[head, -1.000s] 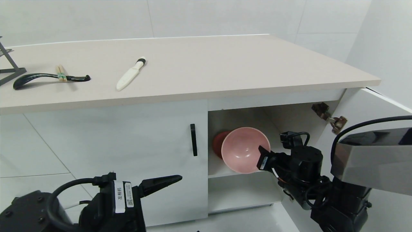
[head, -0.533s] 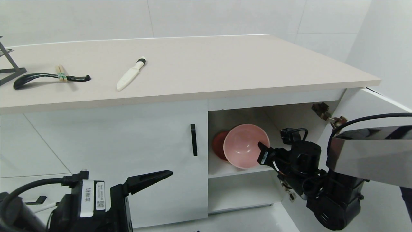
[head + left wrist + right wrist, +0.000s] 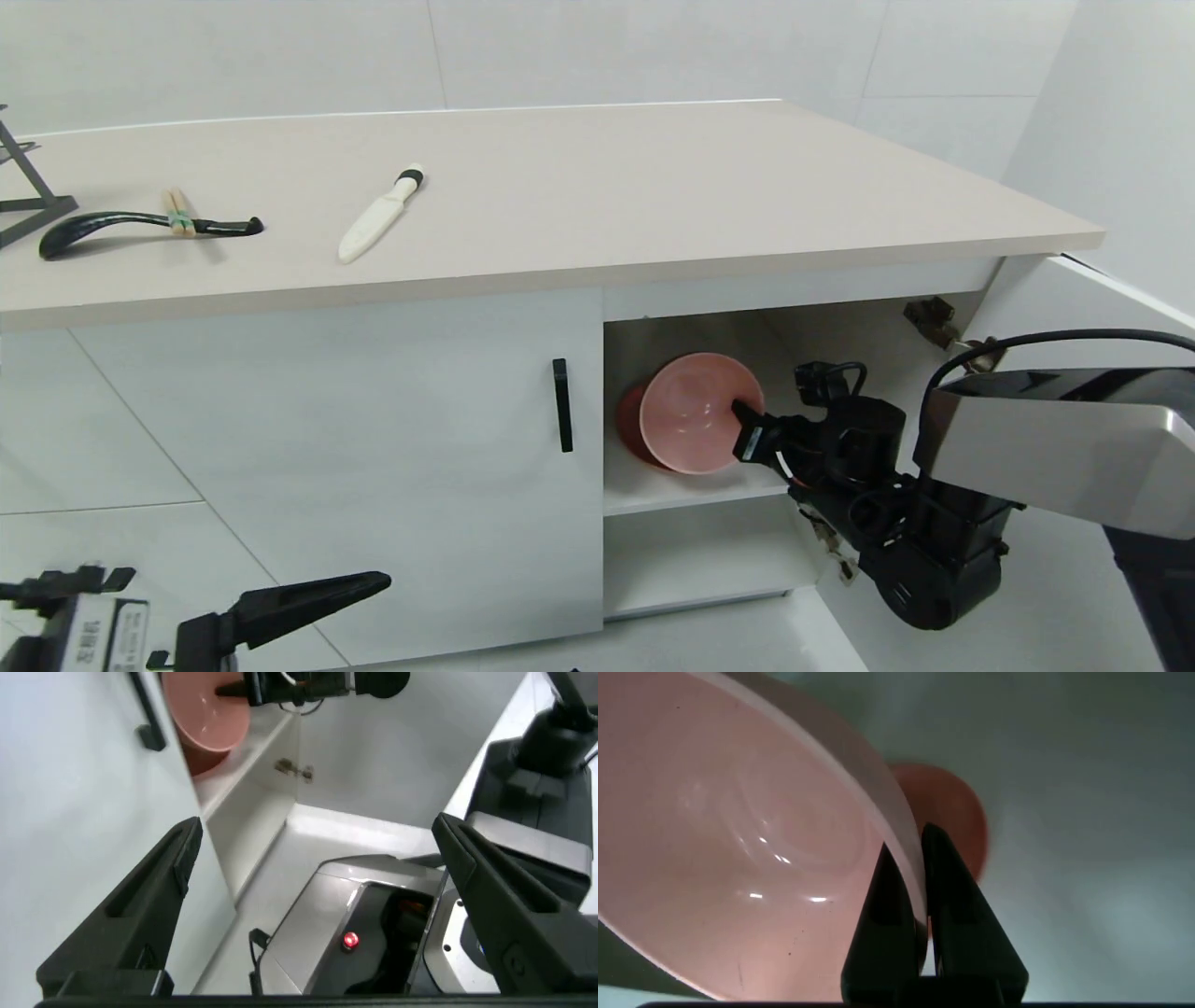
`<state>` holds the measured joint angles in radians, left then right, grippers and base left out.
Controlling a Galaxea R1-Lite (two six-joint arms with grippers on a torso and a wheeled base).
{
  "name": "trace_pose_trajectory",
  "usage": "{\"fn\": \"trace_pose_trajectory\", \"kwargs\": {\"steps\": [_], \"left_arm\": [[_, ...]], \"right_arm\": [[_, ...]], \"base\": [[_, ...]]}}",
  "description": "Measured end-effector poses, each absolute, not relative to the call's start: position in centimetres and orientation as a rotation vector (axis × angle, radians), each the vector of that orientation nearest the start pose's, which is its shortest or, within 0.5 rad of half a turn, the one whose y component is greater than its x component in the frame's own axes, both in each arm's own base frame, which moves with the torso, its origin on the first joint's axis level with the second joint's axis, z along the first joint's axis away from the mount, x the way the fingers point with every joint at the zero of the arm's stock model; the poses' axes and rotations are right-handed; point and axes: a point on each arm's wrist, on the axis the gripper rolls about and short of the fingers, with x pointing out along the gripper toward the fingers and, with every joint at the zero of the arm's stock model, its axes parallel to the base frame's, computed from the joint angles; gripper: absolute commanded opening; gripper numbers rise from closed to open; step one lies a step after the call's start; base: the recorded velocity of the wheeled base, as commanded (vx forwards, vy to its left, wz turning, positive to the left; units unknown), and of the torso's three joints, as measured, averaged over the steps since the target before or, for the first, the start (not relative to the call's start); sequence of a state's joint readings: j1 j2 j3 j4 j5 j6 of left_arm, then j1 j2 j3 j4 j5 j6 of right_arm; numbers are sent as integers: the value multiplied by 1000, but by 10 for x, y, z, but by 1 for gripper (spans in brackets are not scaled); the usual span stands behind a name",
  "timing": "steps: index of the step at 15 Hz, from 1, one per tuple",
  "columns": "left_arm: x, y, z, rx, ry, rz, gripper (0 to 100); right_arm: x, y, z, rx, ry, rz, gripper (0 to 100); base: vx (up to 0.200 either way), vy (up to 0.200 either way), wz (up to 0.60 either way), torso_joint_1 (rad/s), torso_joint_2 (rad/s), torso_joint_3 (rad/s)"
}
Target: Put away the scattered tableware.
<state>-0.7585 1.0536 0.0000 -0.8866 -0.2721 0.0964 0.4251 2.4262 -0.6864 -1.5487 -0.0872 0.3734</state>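
While the bowl (image 3: pixel 691 411) is gripped by its rim, tilted, in the clenched right claw (image 3: pixel 747 425), stowing is judged under way. It should be lowered onto the shelf (image 3: pixel 644 490) just below the claw, then released. The left claw (image 3: pixel 316 829) is spread open, empty.

The beige bench (image 3: pixel 653 187) carries four things, all toward its left end. A dark rack (image 3: pixel 28 201) stands at the left edge. Just beside it lies a black spoon (image 3: pixel 103 227) with a pair of chopsticks (image 3: pixel 175 215) laid across its handle. A cream knife (image 3: pixel 378 217) lies apart from them, near the front edge. Under the bench's right end, the upper shelf (image 3: pixel 672 490) holds a red bowl (image 3: pixel 631 425). A tilted pink bowl (image 3: pixel 695 411) in front of it may touch the shelf.
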Motion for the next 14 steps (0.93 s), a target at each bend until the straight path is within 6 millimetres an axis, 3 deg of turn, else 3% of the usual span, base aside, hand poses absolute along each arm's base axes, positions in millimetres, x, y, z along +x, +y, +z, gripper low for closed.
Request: {"fn": "trace_pose_trajectory", "kwargs": {"steps": [6,14], "left_arm": [[63,-66,138,102,38,-1018,100],[62,-65,139,89,27,-1016,100]], "right_arm": [[358,156,-15,313,262,289,0],[363,157,-29,307,281,278,0]], "base": [[0,0,0,0,0,0],[0,0,0,0,0,0]]}}
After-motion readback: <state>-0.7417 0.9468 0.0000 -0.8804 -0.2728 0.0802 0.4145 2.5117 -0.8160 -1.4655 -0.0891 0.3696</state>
